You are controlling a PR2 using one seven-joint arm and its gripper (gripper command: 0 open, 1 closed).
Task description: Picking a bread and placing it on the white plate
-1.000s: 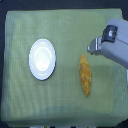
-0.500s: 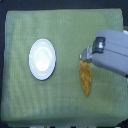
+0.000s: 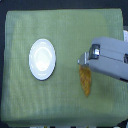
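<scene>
Item: the bread (image 3: 86, 82), lying on the green cloth (image 3: 20, 100) at about four o'clock from the white plate (image 3: 42, 59), well apart from it. Your gripper (image 3: 83, 60) hangs over its upper end; whether its claw is parted or closed cannot be told. Step in hand looks like the approach: next you need to descend, grasp it, then carry it toward ten o'clock.

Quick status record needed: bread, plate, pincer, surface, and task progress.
bread: lying on the green cloth, upper end hidden under the pincer
plate: white, bare, toward the exterior view's left of the bread
pincer: over the bread's upper end; open or shut unclear
progress: bread not yet on plate
</scene>
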